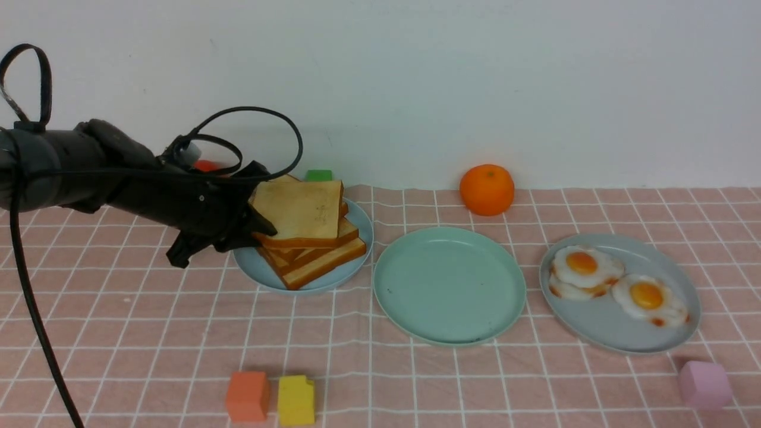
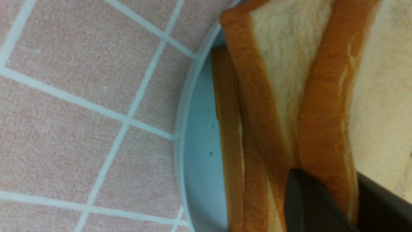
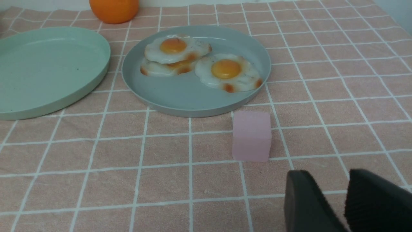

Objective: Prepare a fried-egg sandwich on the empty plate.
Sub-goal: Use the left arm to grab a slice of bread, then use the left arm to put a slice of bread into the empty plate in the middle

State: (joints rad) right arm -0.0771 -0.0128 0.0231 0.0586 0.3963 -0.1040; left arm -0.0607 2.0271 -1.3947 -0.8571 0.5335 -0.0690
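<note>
A stack of toast slices (image 1: 315, 255) sits on a pale blue plate (image 1: 342, 279). My left gripper (image 1: 261, 223) is shut on the top toast slice (image 1: 300, 211), at its left edge, and the slice tilts up off the stack. In the left wrist view the fingers (image 2: 305, 199) flank that slice's crust (image 2: 325, 129). The mint-green plate (image 1: 449, 285) stands bare in the middle. Fried eggs (image 1: 585, 266) lie on the grey-blue oval plate (image 1: 606, 333) at the right. My right gripper (image 3: 328, 175) hangs over the cloth, slightly open and empty; the front view does not show it.
An orange (image 1: 486, 189) sits behind the plates. An orange block (image 1: 247, 395) and a yellow block (image 1: 295, 399) lie at the front left. A pink block (image 1: 706, 384) lies at the front right. A green block (image 1: 318, 175) is behind the toast.
</note>
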